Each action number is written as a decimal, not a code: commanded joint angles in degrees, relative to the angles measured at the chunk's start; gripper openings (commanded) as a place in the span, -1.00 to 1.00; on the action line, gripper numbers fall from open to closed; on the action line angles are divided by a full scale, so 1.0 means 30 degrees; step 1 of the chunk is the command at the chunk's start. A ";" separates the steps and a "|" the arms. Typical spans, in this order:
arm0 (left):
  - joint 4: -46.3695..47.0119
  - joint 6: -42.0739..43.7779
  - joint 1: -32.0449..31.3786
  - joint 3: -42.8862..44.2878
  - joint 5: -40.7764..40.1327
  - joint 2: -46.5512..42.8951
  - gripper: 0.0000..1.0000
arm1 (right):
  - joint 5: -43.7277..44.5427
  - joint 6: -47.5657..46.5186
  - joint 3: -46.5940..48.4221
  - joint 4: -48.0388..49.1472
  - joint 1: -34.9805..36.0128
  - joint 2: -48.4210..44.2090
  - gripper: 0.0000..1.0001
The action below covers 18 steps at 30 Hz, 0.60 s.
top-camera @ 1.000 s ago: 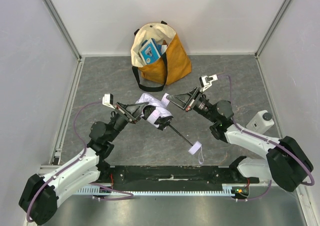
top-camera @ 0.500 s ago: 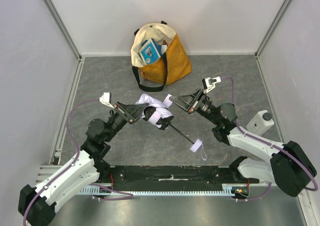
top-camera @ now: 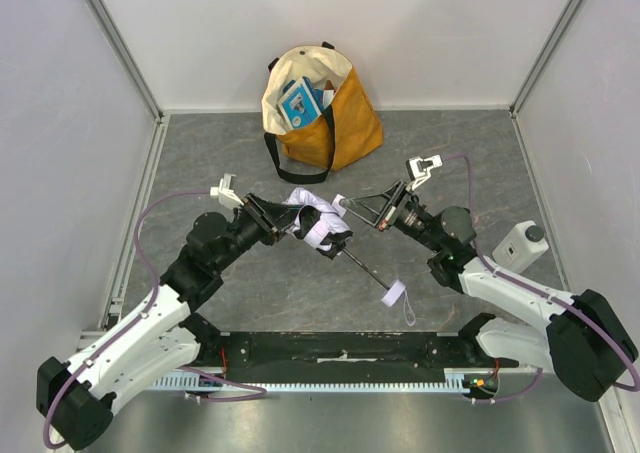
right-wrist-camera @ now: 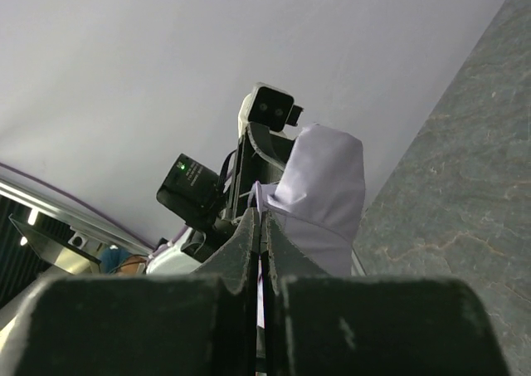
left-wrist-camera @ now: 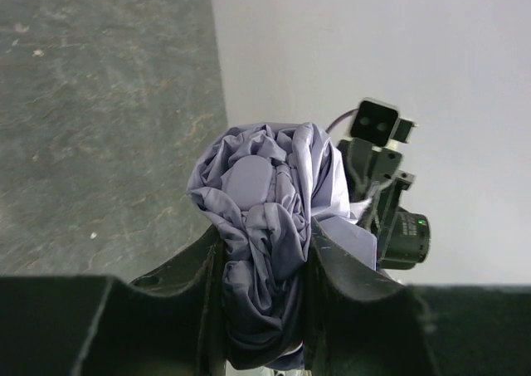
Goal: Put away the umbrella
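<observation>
Umbrella (top-camera: 312, 225), pale lavender-white fabric, black shaft (top-camera: 360, 266): light, slippery.
Left gripper (top-camera: 288, 221) clamps canopy (left-wrist-camera: 265, 193); right gripper (top-camera: 344, 204), two o'clock, shut; shaft likely grips surer.

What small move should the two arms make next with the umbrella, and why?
Probably keep the canopy held with the left gripper while the right draws the loose fold in around it. The left fingers clamp the bunched canopy, the right fingers look shut on a fold of it, and that fold still sticks out from the rest.

The tote bag (top-camera: 340, 123) stands behind the umbrella (top-camera: 312, 223), at the table's (top-camera: 200, 153) back edge.
</observation>
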 commanded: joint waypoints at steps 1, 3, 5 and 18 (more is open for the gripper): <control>-0.6969 0.1466 0.0183 -0.0120 -0.2032 0.0710 -0.96 | 0.0230 -0.0211 0.1466 0.4658 0.0073 -0.0879 -1.00; -0.7996 0.1378 0.0183 0.0319 -0.2646 0.1001 -0.96 | -0.0120 -0.0941 0.1846 0.4132 0.0424 -0.0822 -1.00; -0.8527 0.1522 0.0183 0.0788 -0.2622 0.1469 -0.96 | -0.0386 -0.1383 0.2053 0.4012 0.0804 -0.0646 -1.00; -1.0285 0.0675 0.0271 0.2370 -0.2535 0.3315 -0.96 | -0.1851 -0.6537 0.3782 -0.1465 0.4581 -0.0089 -1.00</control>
